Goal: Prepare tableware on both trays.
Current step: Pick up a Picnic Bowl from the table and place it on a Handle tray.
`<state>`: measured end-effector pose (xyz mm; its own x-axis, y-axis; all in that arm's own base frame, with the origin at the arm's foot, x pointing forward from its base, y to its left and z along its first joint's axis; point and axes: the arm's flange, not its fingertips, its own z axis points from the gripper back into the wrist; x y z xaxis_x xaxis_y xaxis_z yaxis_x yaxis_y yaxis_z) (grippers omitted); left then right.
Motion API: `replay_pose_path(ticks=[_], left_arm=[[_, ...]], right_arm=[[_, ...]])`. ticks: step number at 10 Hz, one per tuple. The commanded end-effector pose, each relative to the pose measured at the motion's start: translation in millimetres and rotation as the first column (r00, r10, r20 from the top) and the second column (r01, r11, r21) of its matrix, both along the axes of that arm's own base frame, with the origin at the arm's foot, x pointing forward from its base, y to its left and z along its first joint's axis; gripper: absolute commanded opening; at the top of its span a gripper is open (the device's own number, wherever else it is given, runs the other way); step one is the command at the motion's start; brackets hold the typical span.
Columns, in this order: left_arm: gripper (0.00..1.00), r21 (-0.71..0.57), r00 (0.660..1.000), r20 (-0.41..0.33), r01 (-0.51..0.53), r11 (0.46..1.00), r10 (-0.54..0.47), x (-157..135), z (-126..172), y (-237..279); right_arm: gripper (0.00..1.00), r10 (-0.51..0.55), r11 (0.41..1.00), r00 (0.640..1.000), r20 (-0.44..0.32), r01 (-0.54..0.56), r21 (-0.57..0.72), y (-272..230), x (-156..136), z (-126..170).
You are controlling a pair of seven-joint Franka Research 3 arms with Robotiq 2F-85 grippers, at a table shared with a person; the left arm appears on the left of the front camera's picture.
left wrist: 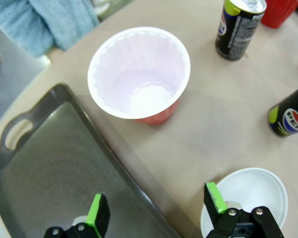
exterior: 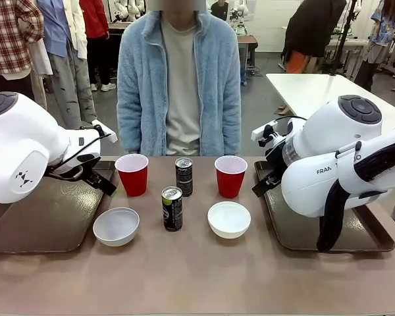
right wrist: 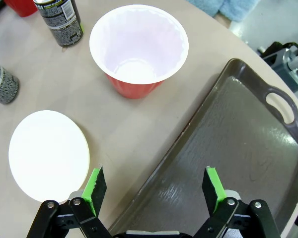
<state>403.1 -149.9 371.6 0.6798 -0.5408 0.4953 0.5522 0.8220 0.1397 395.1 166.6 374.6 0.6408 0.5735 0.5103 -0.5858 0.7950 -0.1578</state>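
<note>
Two red cups (exterior: 132,174) (exterior: 230,176), two dark cans (exterior: 184,176) (exterior: 172,208) and two white bowls (exterior: 116,226) (exterior: 228,218) stand on the table between the brown trays (exterior: 46,217) (exterior: 296,227). My left gripper (left wrist: 156,210) hangs open over the left tray's inner rim (left wrist: 114,148), short of the left cup (left wrist: 139,74), with a bowl (left wrist: 251,191) beside it. My right gripper (right wrist: 154,186) is open above the right tray's edge (right wrist: 188,139), the right cup (right wrist: 138,47) ahead and the other bowl (right wrist: 48,153) to its side. Both trays hold nothing.
A person in a light blue fleece (exterior: 178,79) stands at the table's far side, hands out of sight. Bare tabletop runs along the near edge (exterior: 197,283). Another white table (exterior: 316,89) stands behind at the right.
</note>
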Motion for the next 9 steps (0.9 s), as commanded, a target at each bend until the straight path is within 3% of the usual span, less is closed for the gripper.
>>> replay_pose_path(ticks=[1, 9], left_arm=[[1.0, 0.0, 1.0, 0.0, 0.0, 1.0, 0.0, 0.0, 0.0, 0.0], [1.0, 0.0, 1.0, 0.0, 0.0, 1.0, 0.0, 0.0, 0.0, 0.0]], right_arm=[[1.0, 0.0, 1.0, 1.0, 0.0, 0.0, 0.0, 0.1, 0.0, -0.2], [1.0, 0.0, 1.0, 1.0, 0.0, 0.0, 0.0, 0.0, 0.0, 0.0]])
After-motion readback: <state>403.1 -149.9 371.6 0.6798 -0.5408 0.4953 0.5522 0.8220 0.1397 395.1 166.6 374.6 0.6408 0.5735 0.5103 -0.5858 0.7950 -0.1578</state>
